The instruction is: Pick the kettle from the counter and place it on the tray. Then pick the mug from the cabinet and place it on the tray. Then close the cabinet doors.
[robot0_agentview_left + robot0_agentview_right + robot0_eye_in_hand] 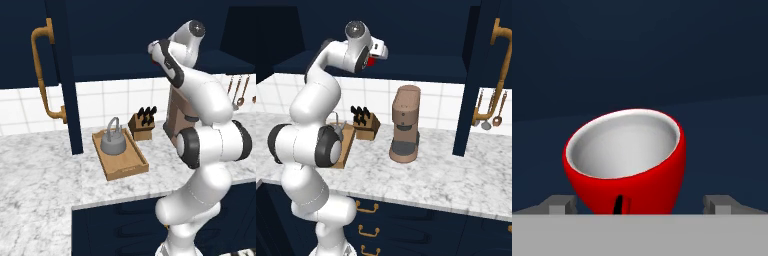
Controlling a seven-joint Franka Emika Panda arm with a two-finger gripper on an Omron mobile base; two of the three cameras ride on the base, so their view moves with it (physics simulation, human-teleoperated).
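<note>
One item down, the mug is next.
Your gripper (640, 207) is spread either side of the red mug (626, 160) inside the cabinet (150, 30); close, lift, carry to the tray (131, 167) beside the kettle (113, 140).

The rear wall is faced with white square tiles (441, 102) with pale grout lines. A brown coffee machine (405, 124) stands against it, with a small wooden knife block (142, 123) holding dark-handled knives close beside it. Metal utensils (491, 110) hang on the tiles at the right, and brass pulls (368, 206) are fitted to the drawer fronts below.
</note>
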